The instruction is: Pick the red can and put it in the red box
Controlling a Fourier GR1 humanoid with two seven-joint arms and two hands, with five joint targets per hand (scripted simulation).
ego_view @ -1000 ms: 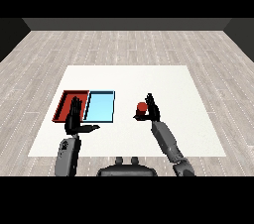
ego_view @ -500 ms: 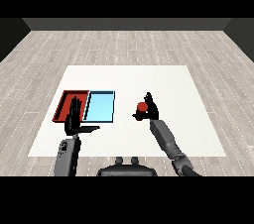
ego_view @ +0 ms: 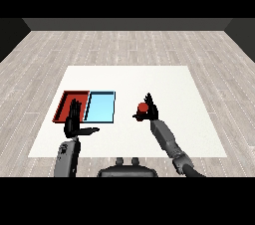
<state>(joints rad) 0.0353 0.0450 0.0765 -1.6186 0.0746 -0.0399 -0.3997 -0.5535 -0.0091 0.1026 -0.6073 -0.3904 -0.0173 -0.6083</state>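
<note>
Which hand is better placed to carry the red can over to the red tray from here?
The right hand. Its fingers are still open beside the red can, right of the light blue tray. The left hand is nearer the red tray but is open, holds nothing and is far from the can.

trays (ego_view: 75, 105) left, can (ego_view: 143, 107) right

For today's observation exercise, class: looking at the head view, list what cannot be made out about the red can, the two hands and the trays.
- Red can: the right hand covers its lower part, so whether it is lifted off the white table is unclear.
- Red tray: the left hand hides its near edge.
- Light blue tray: too small to judge wall height.
- Right forearm: cut off at the picture's bottom.
</note>
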